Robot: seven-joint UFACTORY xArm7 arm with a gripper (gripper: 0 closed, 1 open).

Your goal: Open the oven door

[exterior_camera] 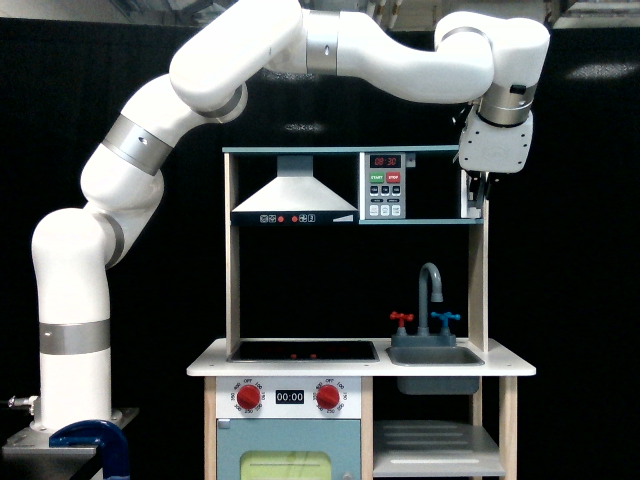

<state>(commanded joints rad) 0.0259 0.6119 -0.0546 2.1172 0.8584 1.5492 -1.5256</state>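
Here the room is black all round, with faint ceiling fittings along the top edge. At the exterior view's left the white arm (75, 300) rises from a grey base whose lower part, along with a blue clamp (90, 445), is cut off by the bottom edge. The arm arches over a toy kitchen (232, 280) with wooden posts. On its white table (205, 368) lies a black hob (302, 350), and below it sit two red knobs (248, 397) and a clock reading 00:00; the pale-blue door (290, 455) with its yellow window runs out of frame. Above hangs a grey hood (294, 195), then a keypad panel (386, 186). Further right are a grey tap (430, 290) and sink (435, 356). At the upper right the gripper (479, 190) hangs at the shelf's end, where the oven door (465, 195) stands swung out, seen edge-on as a thin white strip. The jaws are dark and overlap the post, so I cannot tell whether they are spread or pinching the door
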